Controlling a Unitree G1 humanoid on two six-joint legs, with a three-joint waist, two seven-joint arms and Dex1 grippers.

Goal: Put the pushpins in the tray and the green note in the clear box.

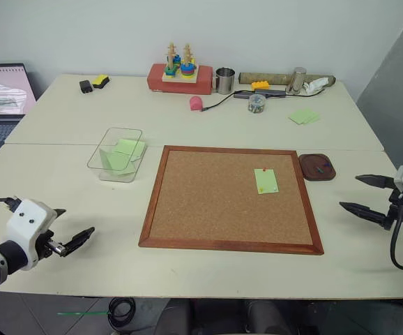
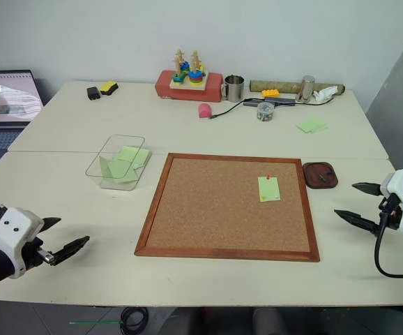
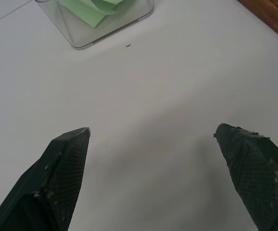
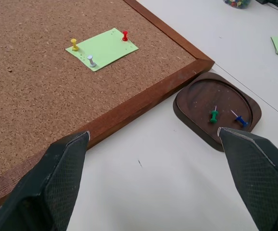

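The green note [image 4: 102,48] lies pinned to the cork board [image 1: 208,202], toward its far right corner, held by three pushpins: a red pin [image 4: 125,35], a yellow pin [image 4: 74,44] and a white pin [image 4: 91,60]. The tray [image 4: 211,98] sits on the desk [image 1: 83,167] just beside the board's right frame, with a green pin [image 4: 214,115] and a blue pin [image 4: 241,120] already lying in it. The clear box [image 1: 111,166] stands off the board's left side and already holds some green sheets.

The right hand [image 1: 360,197] hovers over the desk to the right of the board, near the tray, its fingers spread wide and grasping nothing. The left hand [image 1: 72,241] waits low on the left with fingers likewise released and empty.

The step in hand is probably pulling the next pin, and the right hand is the nearer one. To do it well, it should close on one plastic head only (the heads are tiny and the paper thin), pull straight away from the cork so the note does not tear or lift, and release low over the tray so the pin does not bounce out.
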